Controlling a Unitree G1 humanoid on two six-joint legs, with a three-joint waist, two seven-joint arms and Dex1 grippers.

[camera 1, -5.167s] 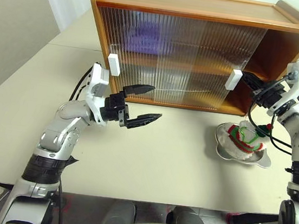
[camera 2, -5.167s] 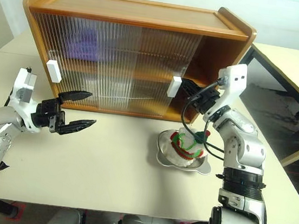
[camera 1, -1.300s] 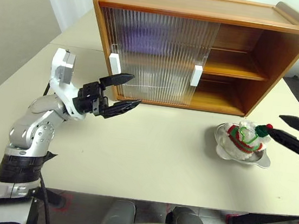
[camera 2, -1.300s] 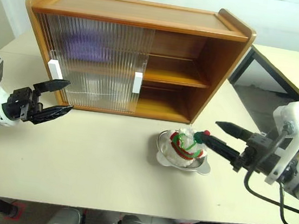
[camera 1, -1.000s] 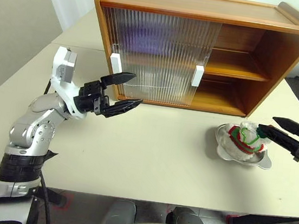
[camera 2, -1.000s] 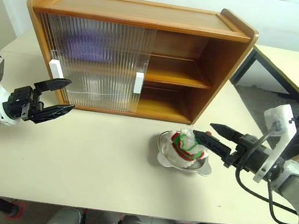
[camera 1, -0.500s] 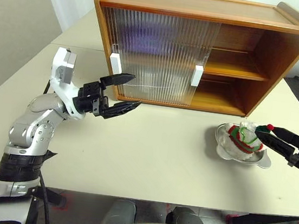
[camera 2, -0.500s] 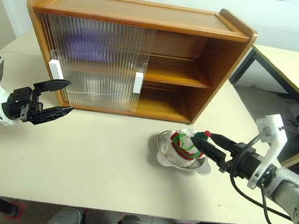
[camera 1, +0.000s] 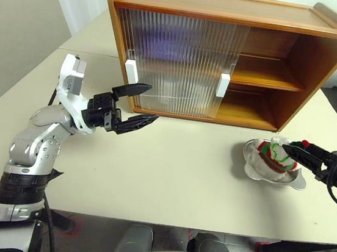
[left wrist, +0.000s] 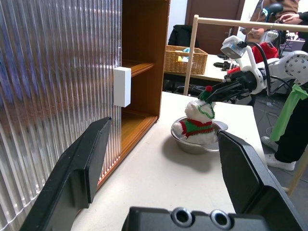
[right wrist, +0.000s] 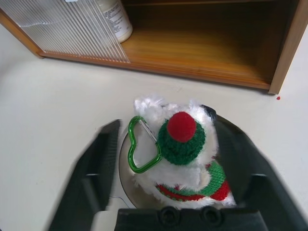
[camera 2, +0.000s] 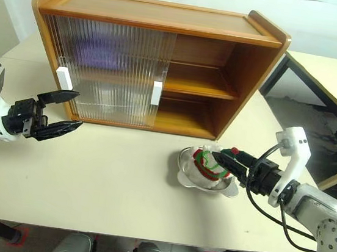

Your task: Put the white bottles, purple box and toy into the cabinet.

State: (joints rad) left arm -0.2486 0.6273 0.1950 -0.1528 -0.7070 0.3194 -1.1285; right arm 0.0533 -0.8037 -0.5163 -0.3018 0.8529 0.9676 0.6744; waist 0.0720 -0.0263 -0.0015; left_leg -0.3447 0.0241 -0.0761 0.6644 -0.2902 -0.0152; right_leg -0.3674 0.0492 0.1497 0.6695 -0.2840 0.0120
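While the right claw (right wrist: 168,159) is straddling the toy (camera 2: 208,163) with fingers apart, not yet gripping, the toy is sitting in its dish (camera 2: 183,169) on the worktop (camera 1: 168,175); uneven closing risks tipping the dish. Left claw (camera 1: 138,104) is hovering open.

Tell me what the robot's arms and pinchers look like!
Both arms are shiny silver-grey metal with rounded joints and black bands. The left gripper and right gripper each have two black pointed fingers on a black block. A white boxy part sits at each wrist, and black cables loop along the arms.
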